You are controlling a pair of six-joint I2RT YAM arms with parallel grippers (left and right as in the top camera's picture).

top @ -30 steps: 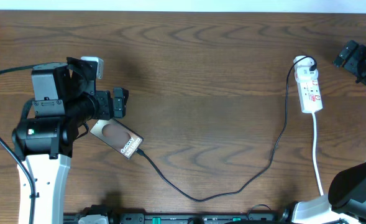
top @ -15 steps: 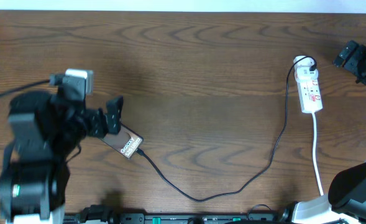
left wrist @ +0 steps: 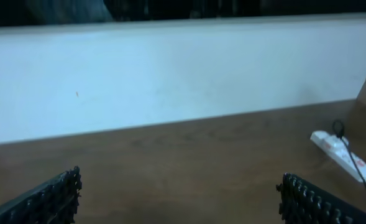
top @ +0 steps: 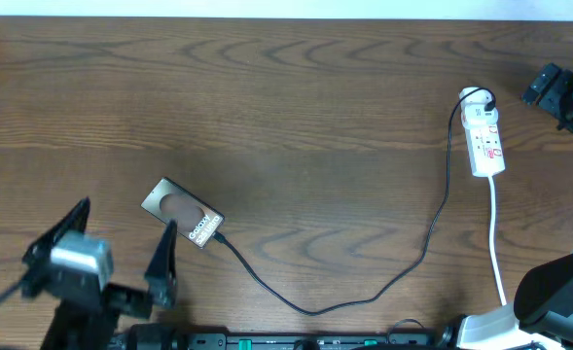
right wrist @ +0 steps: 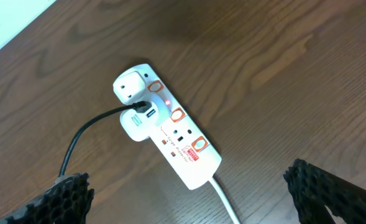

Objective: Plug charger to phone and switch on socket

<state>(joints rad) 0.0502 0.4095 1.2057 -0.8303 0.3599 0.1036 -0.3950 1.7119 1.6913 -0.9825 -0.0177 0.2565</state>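
Note:
The phone (top: 181, 211) lies face up with its brown "Galaxy" side showing, at the near left of the table. The charger cable (top: 310, 310) has its tip against the phone's lower right end and loops right to its white plug (top: 477, 98), which sits in the socket strip (top: 486, 139). My left gripper (top: 123, 233) is open and empty, raised near the table's front left, apart from the phone. My right gripper (top: 556, 89) is open and empty, right of the strip. The right wrist view shows the strip (right wrist: 173, 132), the plug (right wrist: 137, 119) and my open fingers (right wrist: 189, 183).
The strip's white cord (top: 497, 243) runs toward the front right edge. The left wrist view looks across bare table between my open fingers (left wrist: 179, 190) to a white wall (left wrist: 170, 74), with the strip (left wrist: 333, 145) at far right.
My left arm has pulled back from over the phone toward the near left edge, leaving the phone uncovered. The phone, cable, strip and right arm have not moved.

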